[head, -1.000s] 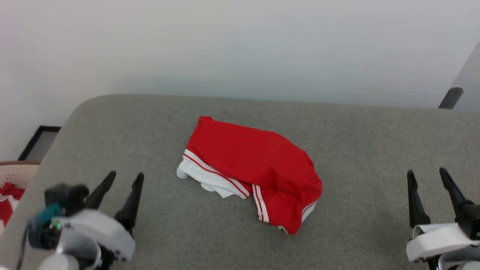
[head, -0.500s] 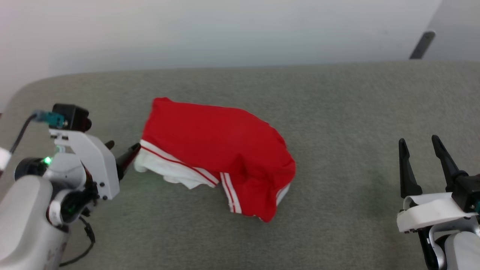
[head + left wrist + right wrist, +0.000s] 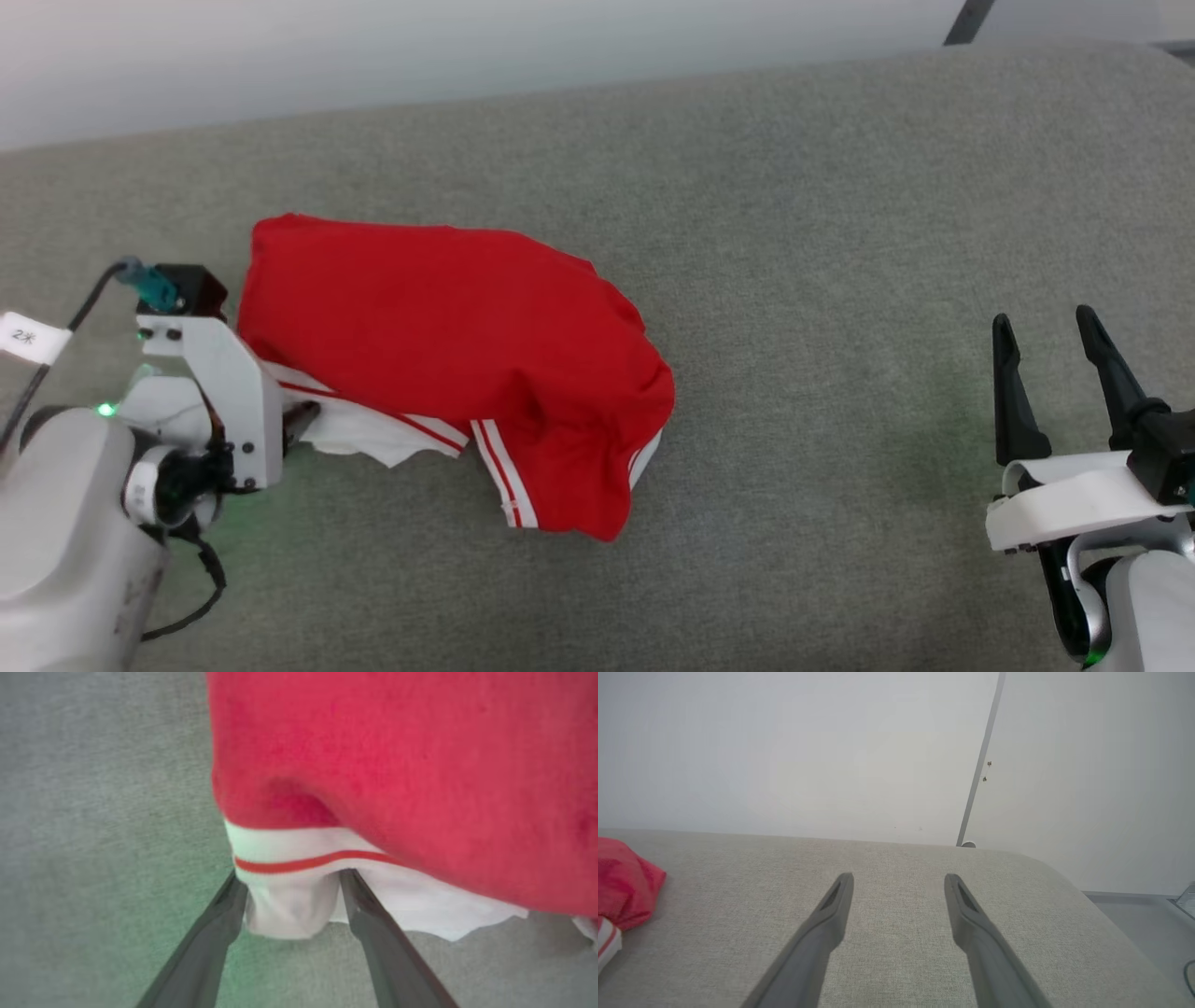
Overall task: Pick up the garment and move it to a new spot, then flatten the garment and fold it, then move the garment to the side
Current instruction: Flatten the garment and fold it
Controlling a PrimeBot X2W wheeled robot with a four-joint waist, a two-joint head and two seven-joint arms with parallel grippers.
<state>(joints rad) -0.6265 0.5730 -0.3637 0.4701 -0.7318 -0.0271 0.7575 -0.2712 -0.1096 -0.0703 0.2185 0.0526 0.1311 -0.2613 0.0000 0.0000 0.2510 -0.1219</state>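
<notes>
The garment (image 3: pixel 439 327) lies crumpled on the grey padded table (image 3: pixel 794 233), plain red side up, with a white sleeve and striped trim poking out at its lower left. No print is visible. My left gripper (image 3: pixel 301 418) sits at that left edge; in the left wrist view its two fingers stand open on either side of the white sleeve fold (image 3: pixel 289 905), left gripper (image 3: pixel 292 877) tips reaching the striped trim. Far from the cloth, at the lower right, my right gripper (image 3: pixel 1041 322) is open and holds nothing. The right wrist view catches the garment (image 3: pixel 626 882) at its left edge.
A pale wall runs behind the table's far edge. In the right wrist view the table's rounded right corner (image 3: pixel 1045 868) drops to a grey floor. Bare table surface stretches between the garment and my right gripper (image 3: pixel 899 877).
The head camera has tilted and turned, shifting the whole picture. My left gripper has reached forward to the garment's left edge, its open fingers now straddling the white sleeve. The right gripper has moved a little and sunk slightly.
</notes>
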